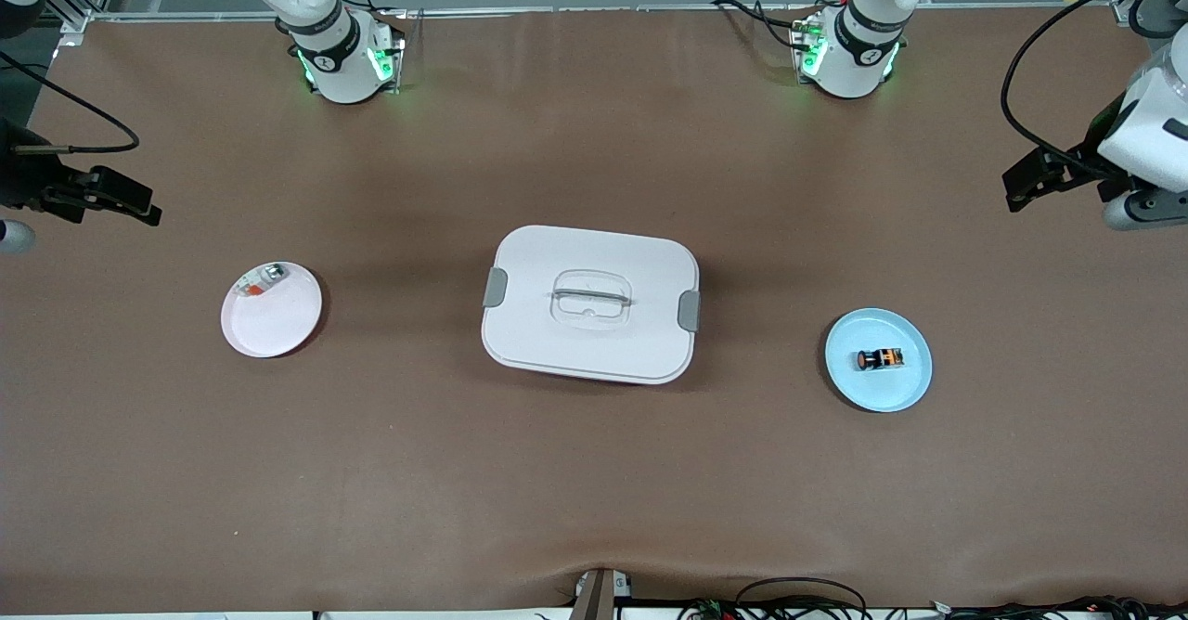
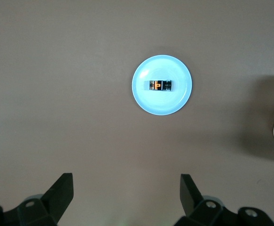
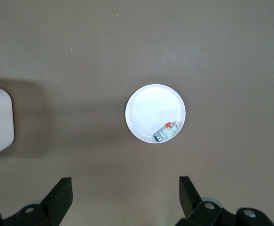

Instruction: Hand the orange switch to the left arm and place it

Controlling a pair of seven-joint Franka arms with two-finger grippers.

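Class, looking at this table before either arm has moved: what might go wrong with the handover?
1. The orange switch is tiny and lies on its side on the white plate; it may roll from a grasp.
2. The box sits between the two plates, so a low carry could strike it.
3. The blue plate already holds a small part.

Smooth white plastic box (grey latches) sits on matt brown table covering.

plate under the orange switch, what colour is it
White: the plate holding the orange switch shows best in the front view.
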